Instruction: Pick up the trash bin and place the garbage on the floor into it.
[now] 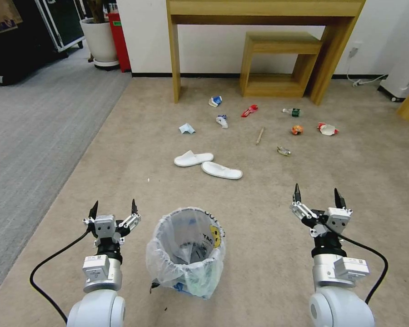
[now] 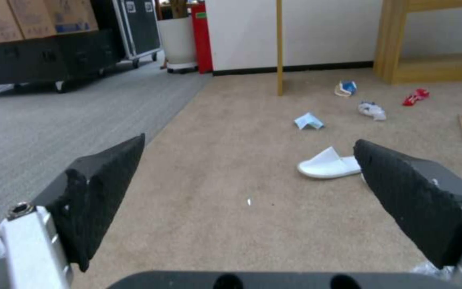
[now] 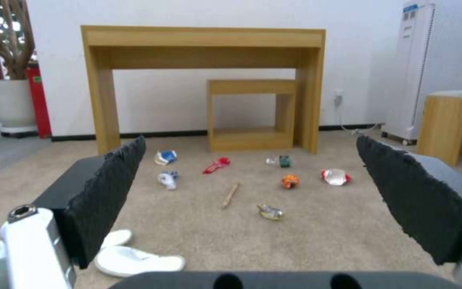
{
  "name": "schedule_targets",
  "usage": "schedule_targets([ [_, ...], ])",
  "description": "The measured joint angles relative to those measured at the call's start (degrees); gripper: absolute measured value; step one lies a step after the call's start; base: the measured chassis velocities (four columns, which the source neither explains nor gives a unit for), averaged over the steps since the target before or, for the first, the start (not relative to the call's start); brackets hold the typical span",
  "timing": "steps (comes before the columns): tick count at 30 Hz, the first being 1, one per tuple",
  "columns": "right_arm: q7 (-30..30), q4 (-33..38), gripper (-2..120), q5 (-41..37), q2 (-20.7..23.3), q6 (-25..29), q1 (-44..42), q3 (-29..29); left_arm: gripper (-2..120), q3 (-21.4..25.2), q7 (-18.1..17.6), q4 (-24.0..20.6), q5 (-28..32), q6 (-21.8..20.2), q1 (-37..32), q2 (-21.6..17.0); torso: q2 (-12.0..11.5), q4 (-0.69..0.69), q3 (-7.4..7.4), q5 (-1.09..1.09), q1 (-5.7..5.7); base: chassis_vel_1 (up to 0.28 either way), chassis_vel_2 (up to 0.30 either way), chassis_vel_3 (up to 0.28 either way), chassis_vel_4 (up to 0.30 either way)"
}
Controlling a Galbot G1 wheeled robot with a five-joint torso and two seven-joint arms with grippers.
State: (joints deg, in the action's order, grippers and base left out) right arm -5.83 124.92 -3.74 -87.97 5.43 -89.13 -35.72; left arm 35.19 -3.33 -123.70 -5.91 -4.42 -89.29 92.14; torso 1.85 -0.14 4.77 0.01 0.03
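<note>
Trash bin [image 1: 186, 252] upright on floor [image 1: 268, 218] betw. left hand [image 1: 113, 208] & right hand [image 1: 318, 192], both spread wide, empty. Slippers [image 1: 207, 164] + garbage [image 1: 259, 127] scattered ahead, near desk [image 1: 264, 13].

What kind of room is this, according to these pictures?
Probably an office or lab area staged as a room: a beige carpet beside a grey ribbed carpet, a wooden desk with a matching stool, and black wheeled equipment cases.
</note>
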Motion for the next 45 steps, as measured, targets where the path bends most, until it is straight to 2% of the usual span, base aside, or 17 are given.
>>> schedule_targets([
  [10,0.00,-1.02,100,0.22,-0.01,1.39,0.50,0.01,100,0.04,-0.09,0.87,0.01,-0.05,0.33,0.00,0.00,0.01,0.00,-0.01,0.00,0.000,0.000,0.000,0.000],
  [19,0.37,-0.65,100,-0.89,1.21,0.45,1.04,-0.59,100,0.03,-0.46,1.69,0.36,-0.02,-0.51,0.00,0.00,0.01,0.00,-0.01,0.00,0.000,0.000,0.000,0.000],
  [37,0.44,-1.52,100,-1.23,1.58,0.12,0.95,0.06,100,0.93,-0.32,2.23,1.04,3.18,-2.11,0.00,0.00,0.01,0.00,-0.01,0.00,0.000,0.000,0.000,0.000],
  [42,0.28,-1.40,100,-1.91,2.93,0.17,0.36,-0.10,100,-1.76,-0.87,-0.61,1.04,0.19,-5.10,0.00,0.00,0.01,0.00,-0.01,0.00,0.000,0.000,0.000,0.000],
  [44,0.26,-1.13,100,-2.46,4.05,-0.17,0.12,-0.47,100,-5.43,-2.33,-2.61,1.76,-3.09,-7.75,-0.89,0.00,0.01,0.00,-0.01,0.00,0.000,0.000,0.000,0.000],
  [45,0.26,-1.13,100,-2.46,4.05,-0.17,0.12,-0.47,100,-5.43,-2.33,-2.61,1.76,-3.09,-7.75,-0.89,0.00,0.01,0.00,-0.01,0.00,0.000,0.000,0.000,0.000],
])
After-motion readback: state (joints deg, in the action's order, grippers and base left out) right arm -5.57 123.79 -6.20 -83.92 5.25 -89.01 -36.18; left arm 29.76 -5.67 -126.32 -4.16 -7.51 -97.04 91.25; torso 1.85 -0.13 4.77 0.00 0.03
